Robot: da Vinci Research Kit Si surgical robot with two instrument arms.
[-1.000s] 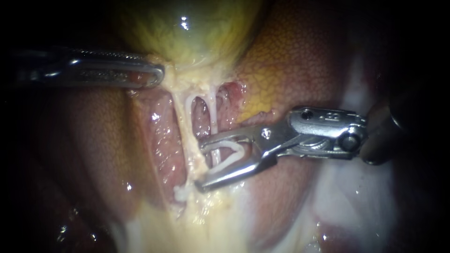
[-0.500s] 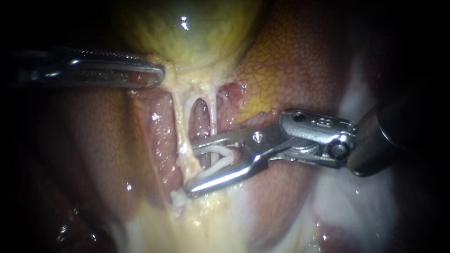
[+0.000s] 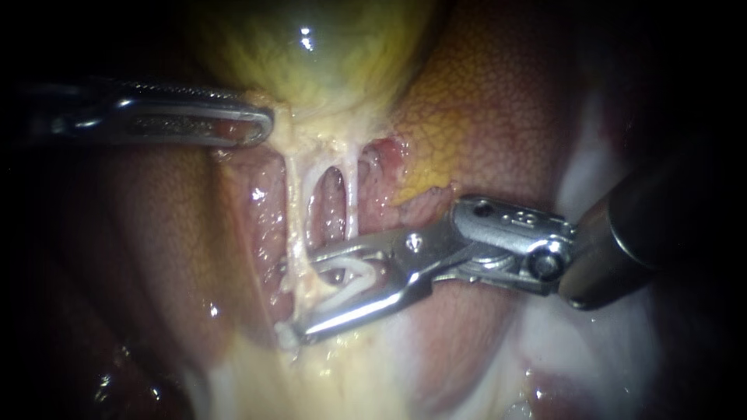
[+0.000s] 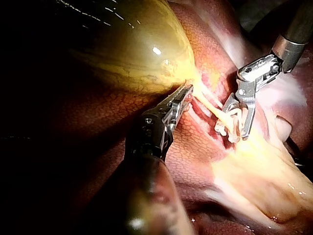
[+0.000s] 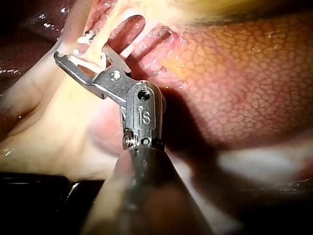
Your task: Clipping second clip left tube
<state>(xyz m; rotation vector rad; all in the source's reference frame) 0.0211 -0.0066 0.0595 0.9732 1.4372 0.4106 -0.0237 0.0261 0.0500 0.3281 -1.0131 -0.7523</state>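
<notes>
Close view w/ a yellow-green, rounded gallbladder [image 3: 311, 54] as landmark. At its neck, our slim steel left instrument [image 3: 261, 124] pinches the gallbladder, jaws pressed on it. Just below the neck, the pale stringy left tube [image 3: 296, 194] runs betw. the spread jaws of our steel right instrument [image 3: 299, 299], which grip an open white V-shaped clip [image 3: 354, 280].

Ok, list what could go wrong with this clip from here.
1. The right instrument holds the clip in wide-standing jaws that seem to reach across both tubes. The right tube could get clipped along with the left tube.
2. Its lower jaw tip sits against a white lump low on the left tube, and closing may knock or drag it.
</notes>
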